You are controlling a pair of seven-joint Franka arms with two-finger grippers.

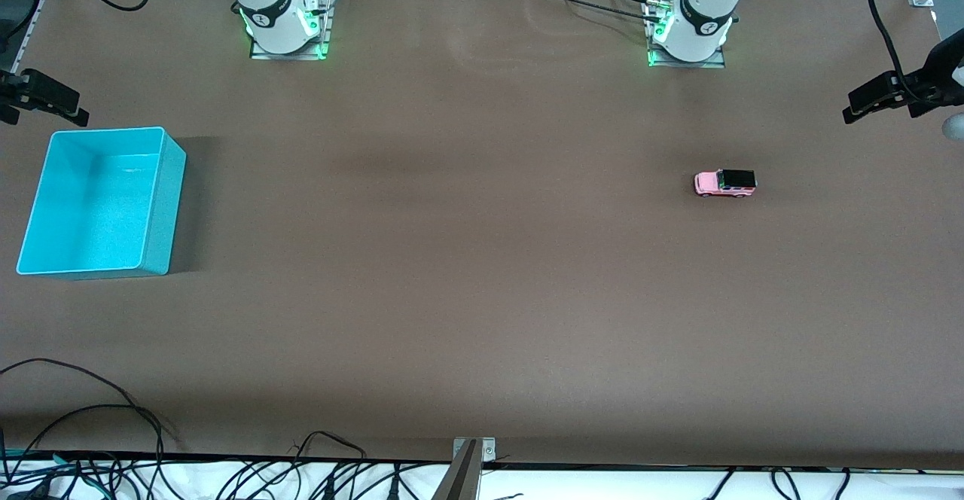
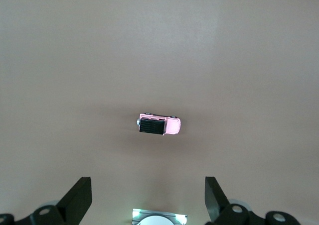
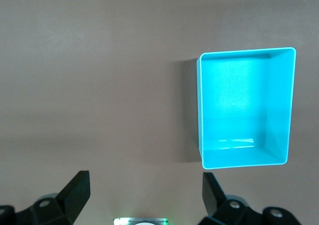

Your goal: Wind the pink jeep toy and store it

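The left gripper [image 2: 148, 200] hangs high over the table with its jaws spread wide, holding nothing; the pink jeep toy [image 2: 159, 125] sits on its wheels on the brown table [image 1: 467, 259] below it. The right gripper [image 3: 145, 197] is likewise wide apart and empty, up over the table beside the turquoise bin [image 3: 281, 105] at the right arm's end

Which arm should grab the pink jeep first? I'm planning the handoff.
Probably the left: the pink jeep toy sits toward its end of the table, below its open tool. The right tool, also open, overlooks the turquoise bin.
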